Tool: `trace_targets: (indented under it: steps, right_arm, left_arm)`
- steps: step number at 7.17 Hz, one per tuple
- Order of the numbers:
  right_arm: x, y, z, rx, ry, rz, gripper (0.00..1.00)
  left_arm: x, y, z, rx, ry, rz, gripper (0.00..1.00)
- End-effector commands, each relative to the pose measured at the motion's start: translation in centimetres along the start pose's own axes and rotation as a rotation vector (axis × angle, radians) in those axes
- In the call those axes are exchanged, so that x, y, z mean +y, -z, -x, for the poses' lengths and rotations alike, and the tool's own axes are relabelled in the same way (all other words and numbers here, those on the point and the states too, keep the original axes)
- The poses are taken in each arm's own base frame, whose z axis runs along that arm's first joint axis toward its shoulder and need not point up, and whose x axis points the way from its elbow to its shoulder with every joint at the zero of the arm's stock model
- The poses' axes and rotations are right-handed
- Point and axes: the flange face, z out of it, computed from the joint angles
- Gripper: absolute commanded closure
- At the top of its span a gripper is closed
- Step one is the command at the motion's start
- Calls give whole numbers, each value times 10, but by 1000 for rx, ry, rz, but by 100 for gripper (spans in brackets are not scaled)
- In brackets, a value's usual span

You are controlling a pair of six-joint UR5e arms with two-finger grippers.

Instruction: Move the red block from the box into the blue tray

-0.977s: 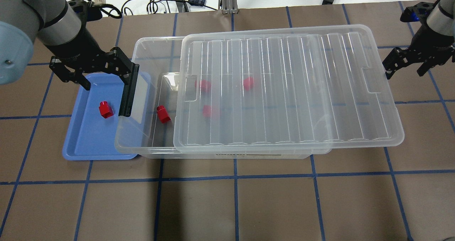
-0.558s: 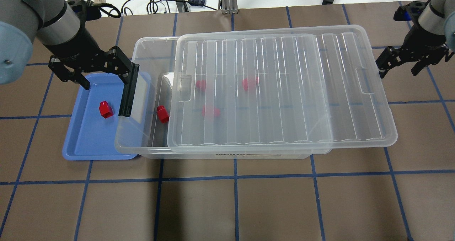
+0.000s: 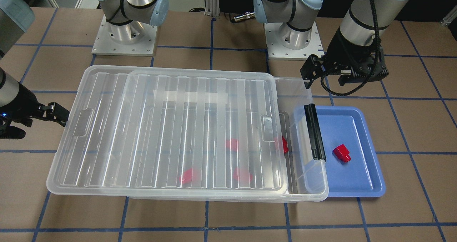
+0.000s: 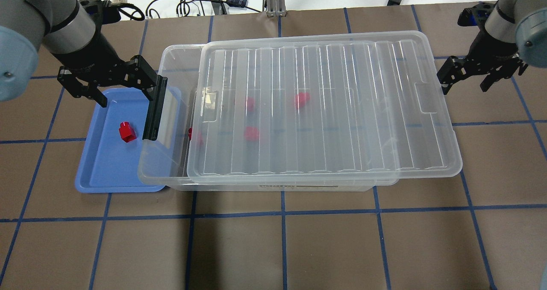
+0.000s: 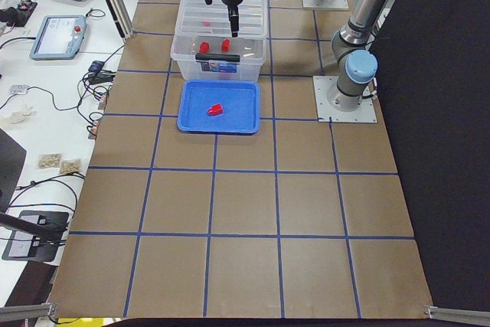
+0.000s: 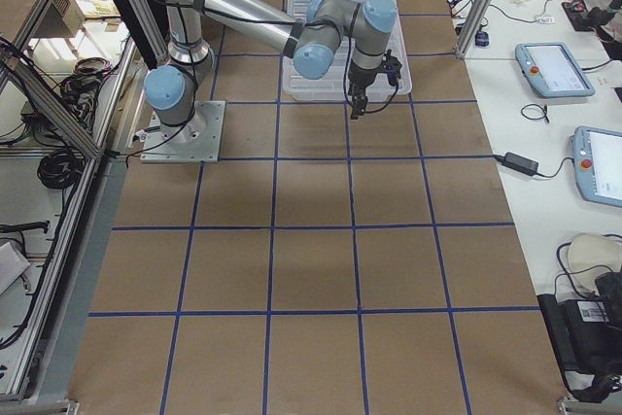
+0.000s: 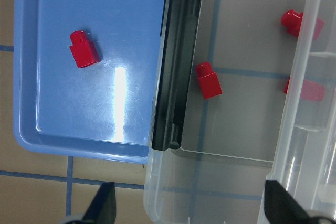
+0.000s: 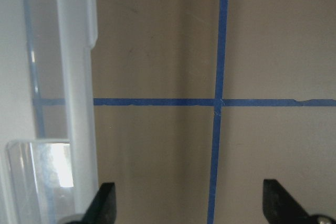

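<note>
Overhead view: the left claw (image 4: 127,101) is held wide and empty above the blue tray (image 4: 107,170), where the red block (image 4: 127,132) is laid, below the claw. Right wrist view: the right claw (image 8: 191,208) is spread wide, empty, beside the lid (image 8: 79,77).

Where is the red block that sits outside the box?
Overhead view: the red block lies in the blue tray on the robot's left side, just left of the black latch bar on the box.
</note>
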Motion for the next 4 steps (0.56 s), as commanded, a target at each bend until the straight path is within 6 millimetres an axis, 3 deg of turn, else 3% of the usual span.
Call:
trace_targets:
  steps: [1,4]
  right_arm:
    - [-1,-1,12,2,-3,1,0]
    - [-2,-1,33,3,-26,1,0]
  left_arm:
    - [0,0,0,0,0,-1,0]
    - [0,-1,1,0,2,0,0]
